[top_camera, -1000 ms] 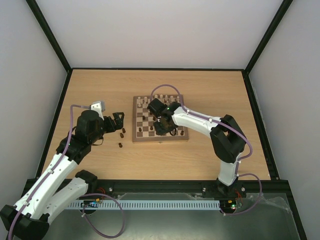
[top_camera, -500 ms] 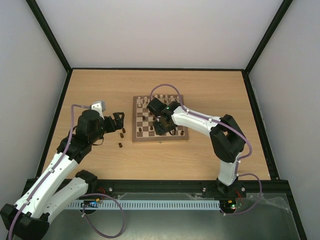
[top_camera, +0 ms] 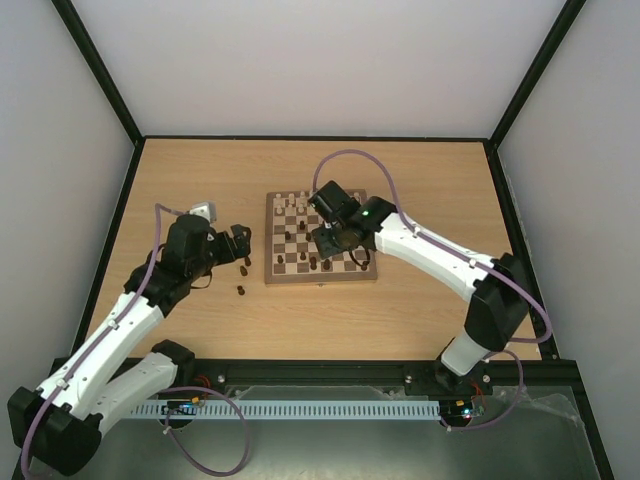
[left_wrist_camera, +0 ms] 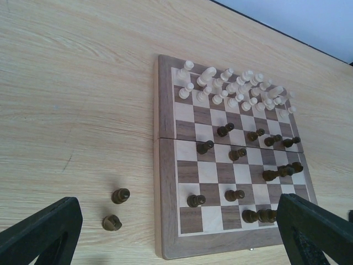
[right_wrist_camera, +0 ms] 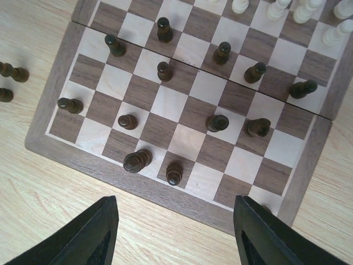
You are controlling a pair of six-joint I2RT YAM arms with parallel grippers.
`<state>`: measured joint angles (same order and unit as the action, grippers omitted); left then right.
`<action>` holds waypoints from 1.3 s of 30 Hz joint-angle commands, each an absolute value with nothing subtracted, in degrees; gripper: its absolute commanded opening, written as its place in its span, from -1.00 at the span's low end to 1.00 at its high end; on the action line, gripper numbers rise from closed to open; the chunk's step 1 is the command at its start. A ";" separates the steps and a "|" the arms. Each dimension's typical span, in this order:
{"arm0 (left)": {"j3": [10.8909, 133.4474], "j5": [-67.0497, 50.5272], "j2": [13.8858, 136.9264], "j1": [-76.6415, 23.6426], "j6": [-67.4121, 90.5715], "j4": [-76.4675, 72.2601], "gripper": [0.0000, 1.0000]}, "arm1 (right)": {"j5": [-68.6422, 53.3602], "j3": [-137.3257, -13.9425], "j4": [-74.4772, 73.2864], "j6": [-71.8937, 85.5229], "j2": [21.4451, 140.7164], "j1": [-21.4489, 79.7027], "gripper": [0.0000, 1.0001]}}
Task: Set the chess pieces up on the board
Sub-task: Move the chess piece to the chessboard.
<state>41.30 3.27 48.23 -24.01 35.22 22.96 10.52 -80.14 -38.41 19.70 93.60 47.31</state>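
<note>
cream pieces (left_wrist_camera: 207, 73): left wrist sees all, right few; left fingers (left_wrist_camera: 41, 232), right fingers (right_wrist_camera: 91, 234) spread

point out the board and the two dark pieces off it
board (left_wrist_camera: 167, 165), left wrist view, left border
upper loose dark piece (left_wrist_camera: 121, 195), left wrist view, its top
lower loose dark piece (left_wrist_camera: 112, 222), left wrist view, its top

Light wood table (top_camera: 420, 300): board (left_wrist_camera: 167, 182) laid flat near middle; loose dark chess pieces (left_wrist_camera: 121, 195) seen just beside board's left edge.
</note>
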 commanded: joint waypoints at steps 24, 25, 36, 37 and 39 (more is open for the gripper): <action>44.26 -6.22 41.81 -23.47 38.32 27.40 0.99 | 5.83 -71.46 -41.38 23.90 76.52 47.22 0.22; 43.27 -6.93 40.83 -23.47 38.66 26.79 0.99 | 6.20 -71.37 -41.38 23.97 76.20 47.22 0.22; 40.14 -6.77 37.86 -23.47 35.23 25.20 0.98 | 11.26 -80.41 -41.12 23.17 90.08 47.06 -0.09; 39.90 -6.36 37.75 -23.47 35.07 24.92 0.98 | 11.52 -82.06 -41.26 22.72 92.10 46.86 -0.10; 39.01 -5.74 37.62 -23.47 35.21 23.89 0.98 | 11.59 -85.04 -41.24 21.70 95.65 46.12 -0.10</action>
